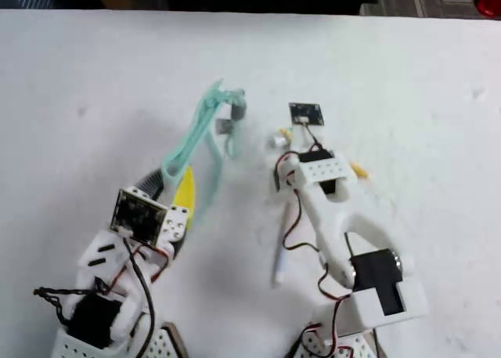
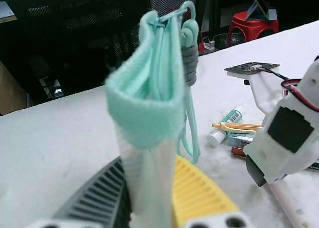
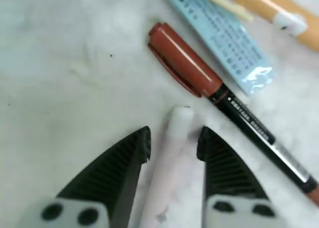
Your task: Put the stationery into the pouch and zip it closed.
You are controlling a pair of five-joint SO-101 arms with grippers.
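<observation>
Progress: early; nothing looks packed yet, and the zip is not yet closed.
Pouch: the mint-green fabric pouch (image 2: 149, 103) is held up off the desk (image 1: 94, 99), limp, with a cord loop dangling.
Left arm: the left gripper (image 2: 149, 168) has its fingers clenched on the pouch's lower end.
Right arm: the right gripper (image 3: 172, 138) has its fingers released, straddling a white pen (image 3: 172, 158) on the desk.
Waiting: a brown-capped marker (image 3: 209, 83), pale blue tube (image 3: 219, 36) and orange pencil (image 3: 269, 8) lie just beside it.

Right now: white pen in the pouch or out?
Out. The white pen lies on the table between the right end effector's open fingers, apart from the pouch in the left end effector.
</observation>
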